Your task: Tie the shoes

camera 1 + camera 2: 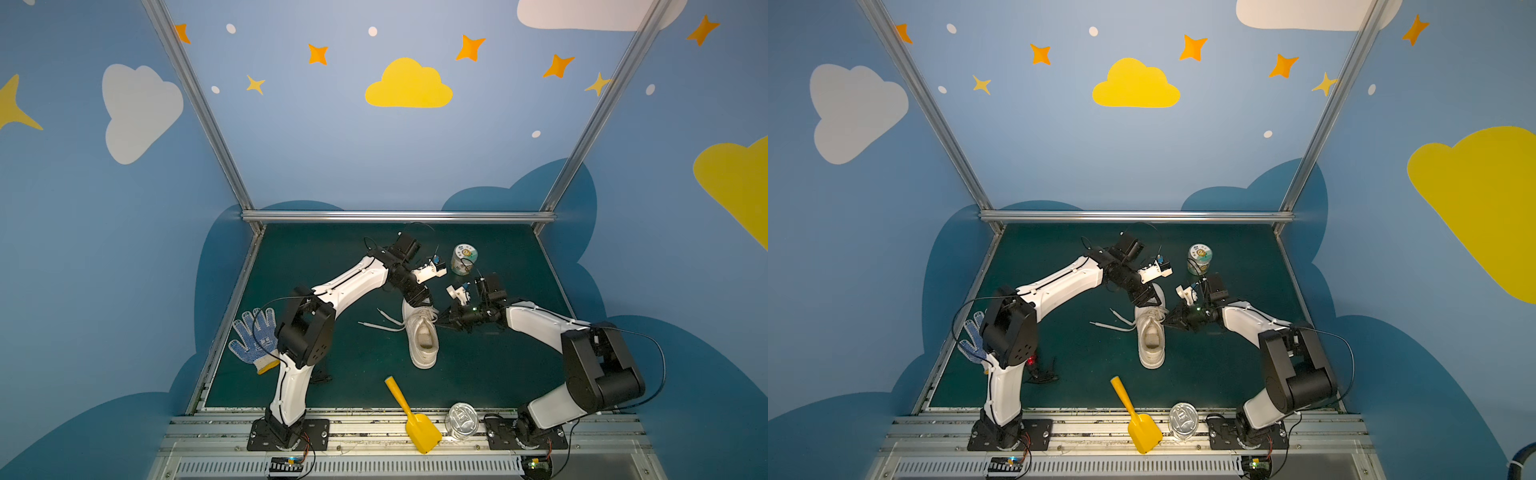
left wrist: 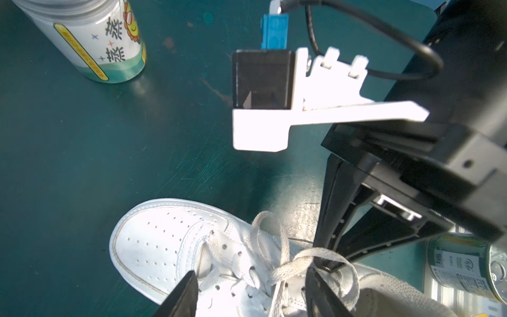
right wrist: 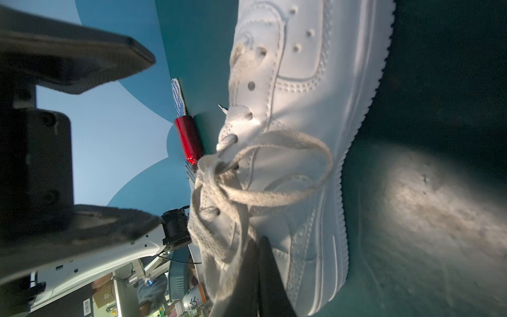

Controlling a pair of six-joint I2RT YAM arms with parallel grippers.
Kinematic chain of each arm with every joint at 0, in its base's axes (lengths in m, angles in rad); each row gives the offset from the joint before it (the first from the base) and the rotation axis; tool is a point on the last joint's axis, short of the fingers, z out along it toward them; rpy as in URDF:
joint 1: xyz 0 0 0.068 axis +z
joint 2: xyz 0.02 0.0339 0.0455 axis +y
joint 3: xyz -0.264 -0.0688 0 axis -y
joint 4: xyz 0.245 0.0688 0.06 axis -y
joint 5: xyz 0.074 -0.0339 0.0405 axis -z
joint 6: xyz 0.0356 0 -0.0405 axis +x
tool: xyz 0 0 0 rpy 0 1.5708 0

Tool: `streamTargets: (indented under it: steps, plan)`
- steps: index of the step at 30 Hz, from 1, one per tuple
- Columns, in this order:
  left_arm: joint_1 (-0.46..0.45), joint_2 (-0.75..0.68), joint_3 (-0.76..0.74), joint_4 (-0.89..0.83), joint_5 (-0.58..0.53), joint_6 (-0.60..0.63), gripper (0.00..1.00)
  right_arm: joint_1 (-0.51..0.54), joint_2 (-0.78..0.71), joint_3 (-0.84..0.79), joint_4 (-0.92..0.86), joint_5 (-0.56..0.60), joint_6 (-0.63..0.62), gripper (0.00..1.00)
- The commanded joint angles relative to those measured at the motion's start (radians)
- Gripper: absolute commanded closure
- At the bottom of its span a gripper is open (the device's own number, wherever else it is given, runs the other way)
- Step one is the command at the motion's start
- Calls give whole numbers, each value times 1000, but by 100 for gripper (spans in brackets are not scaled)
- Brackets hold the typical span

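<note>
A white low-top sneaker, the shoes (image 1: 424, 338) (image 1: 1151, 338), lies mid-mat with its toe pointing toward the back wall. My left gripper (image 2: 252, 295) hangs open just over the laced tongue, one dark finger on each side of the crossed laces (image 2: 277, 270), with nothing held. It sits at the toe end in both top views (image 1: 419, 298) (image 1: 1148, 297). My right gripper (image 3: 258, 277) (image 1: 441, 322) comes in from the shoe's right side. It is shut on a flat white lace beside a lace loop (image 3: 301, 164). Two loose lace ends (image 1: 380, 324) trail left on the mat.
A labelled jar (image 1: 464, 259) stands behind the shoe near the right gripper. At the front edge lie a yellow scoop (image 1: 409, 415) and a tin can (image 1: 461, 419). A blue-dotted glove (image 1: 253, 336) lies at the left edge beside my left arm. A red-handled tool (image 3: 189, 142) lies near my left arm's base.
</note>
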Motion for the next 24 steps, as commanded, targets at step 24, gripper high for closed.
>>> streamTargets:
  steps: [24]
  plan:
    - [1, 44, 55, -72, 20, 10, 38, 22, 25, 17, -58, 185, 46, 100]
